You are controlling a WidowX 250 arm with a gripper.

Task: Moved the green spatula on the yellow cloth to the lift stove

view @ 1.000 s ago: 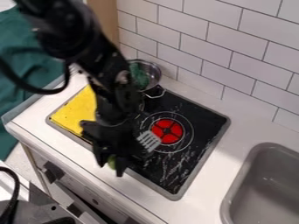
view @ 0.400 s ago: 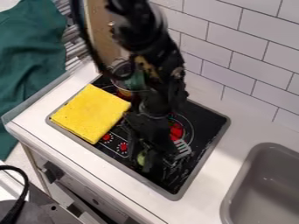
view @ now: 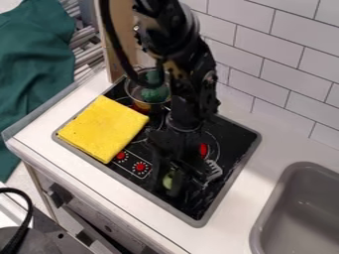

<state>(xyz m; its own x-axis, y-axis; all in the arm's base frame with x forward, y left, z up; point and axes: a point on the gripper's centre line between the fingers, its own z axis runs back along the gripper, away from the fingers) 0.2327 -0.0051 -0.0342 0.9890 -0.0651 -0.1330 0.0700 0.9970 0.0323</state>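
Jaws tight around green spatula (view: 169, 180)

I've got my gripper (view: 168, 185) over the near part of the black stove (view: 193, 204), green spatula (view: 214, 170) pinched in it, slotted head poking out on the sink (view: 308, 213) side. Yellow cloth (view: 102, 130) lies flat on the stove's left, kinda near the metal pot (view: 135, 95).

The green spatula (view: 168, 180) is over the stove (view: 233, 135), yellow cloth (view: 104, 130) flat.
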